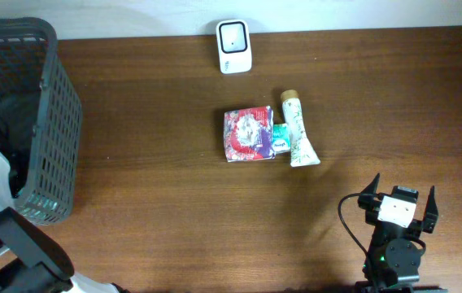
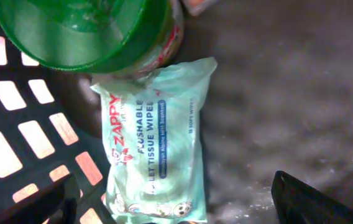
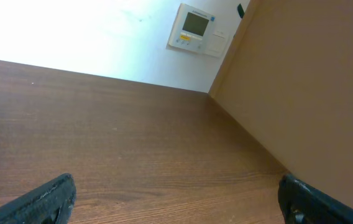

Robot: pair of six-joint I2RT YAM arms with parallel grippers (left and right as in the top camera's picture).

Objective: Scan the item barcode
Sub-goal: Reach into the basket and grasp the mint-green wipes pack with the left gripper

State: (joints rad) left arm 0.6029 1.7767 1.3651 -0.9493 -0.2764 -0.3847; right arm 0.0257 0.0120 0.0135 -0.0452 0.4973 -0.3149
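The left gripper (image 2: 176, 210) is held with its jaws wide apart inside the gray basket (image 1: 52, 122), with nothing clasped. Its 2 dark fingertips (image 2: 313, 202) are seen at the lower corners of the wrist view. Directly under them a pale green wipes pack (image 2: 155, 137) is laid flat on the basket floor. It is printed "ZAPPY" in red and "FLUSHABLE TOILET TISSUE WIPES" in blue (the smaller lines cannot be read). Its upper end is overlapped by a green-lidded container (image 2: 80, 28). The right gripper (image 1: 399, 205) is likewise spread open and empty, well above the table (image 1: 150, 212). Mid-table, 3 items are set touching in a row: a red packet (image 1: 248, 134), a small green pack (image 1: 281, 138) and a white tube (image 1: 298, 130). A white scanner (image 1: 233, 46) is placed at the far edge.
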